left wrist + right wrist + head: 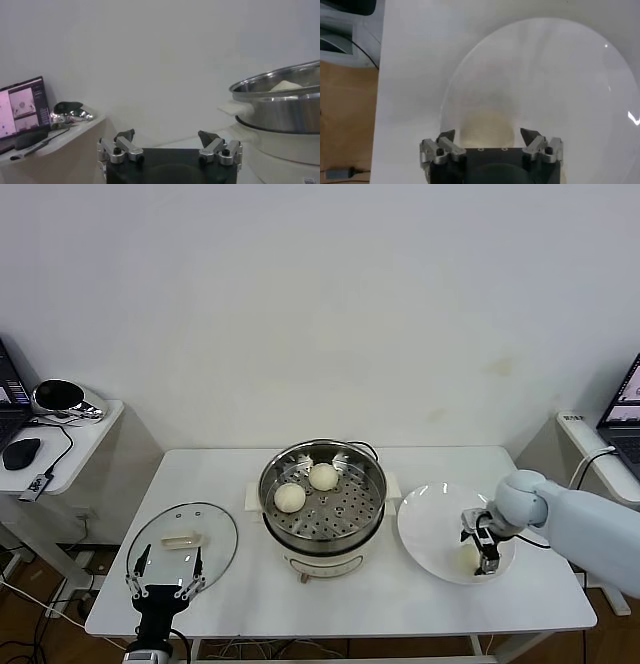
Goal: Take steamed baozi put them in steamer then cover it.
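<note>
Buns: two (pixel 290 497) (pixel 323 476) lie on the perforated tray of the steamer (pixel 322 496) at the centre of the head view, apart from each other. A third bun (pixel 487 131) sits on the white plate (pixel 430 529) at centre right, near its front rim. The right gripper (pixel 484 550) is lowered over this bun; in the right wrist view its fingers (pixel 446 136) stand on either side of the bun, apart, and whether they touch it cannot be told. The glass lid (pixel 183 544) lies flat on the white table (pixel 240 604) at lower left. The left gripper (pixel 165 576) hangs at the table's front edge by the lid, jaws apart and empty.
</note>
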Robot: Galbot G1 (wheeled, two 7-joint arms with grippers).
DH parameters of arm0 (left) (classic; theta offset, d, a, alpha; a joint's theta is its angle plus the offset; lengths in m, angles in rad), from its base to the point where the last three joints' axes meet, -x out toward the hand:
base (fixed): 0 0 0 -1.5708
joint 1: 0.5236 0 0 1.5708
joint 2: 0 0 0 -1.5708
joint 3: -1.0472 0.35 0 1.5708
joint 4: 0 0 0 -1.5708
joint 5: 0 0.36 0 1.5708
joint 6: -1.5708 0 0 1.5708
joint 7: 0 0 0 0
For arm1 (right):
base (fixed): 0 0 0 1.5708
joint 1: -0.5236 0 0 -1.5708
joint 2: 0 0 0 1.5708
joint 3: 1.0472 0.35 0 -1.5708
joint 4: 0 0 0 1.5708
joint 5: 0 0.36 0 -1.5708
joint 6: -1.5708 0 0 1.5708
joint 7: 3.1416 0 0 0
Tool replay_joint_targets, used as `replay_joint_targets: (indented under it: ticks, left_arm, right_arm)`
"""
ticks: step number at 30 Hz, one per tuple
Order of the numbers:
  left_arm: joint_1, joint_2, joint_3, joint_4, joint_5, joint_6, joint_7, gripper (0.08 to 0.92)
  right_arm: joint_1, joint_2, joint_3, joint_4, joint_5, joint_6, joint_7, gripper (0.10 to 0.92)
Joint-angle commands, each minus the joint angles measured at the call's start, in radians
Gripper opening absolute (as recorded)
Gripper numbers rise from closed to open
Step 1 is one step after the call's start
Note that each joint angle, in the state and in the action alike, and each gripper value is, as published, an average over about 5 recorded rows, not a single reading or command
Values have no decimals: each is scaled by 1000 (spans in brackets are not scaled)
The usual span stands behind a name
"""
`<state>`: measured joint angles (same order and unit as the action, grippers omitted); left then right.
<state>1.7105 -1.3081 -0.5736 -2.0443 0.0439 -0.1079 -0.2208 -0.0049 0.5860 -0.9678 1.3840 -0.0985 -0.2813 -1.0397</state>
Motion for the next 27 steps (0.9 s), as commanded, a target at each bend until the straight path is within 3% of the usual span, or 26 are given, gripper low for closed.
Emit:
replay_joint_targets:
  ticks: [1,13,20,27]
  left_arm:
    - [0,0,0,1,0,0,0,823]
    - [0,2,0,-5,1,1,-1,823]
    - [-3,7,2,-15,0,3,0,823]
    - [-11,14,3,-16,-6,3,0,823]
  right_arm:
    - [-18,12,17,-12,-9,0,-2,648]
    - [143,-33,-20,38,55,7,-46,547]
    - [430,-30,-125,54,166,19,-84,547]
    - [710,79,-235,39,273,54,-93,551]
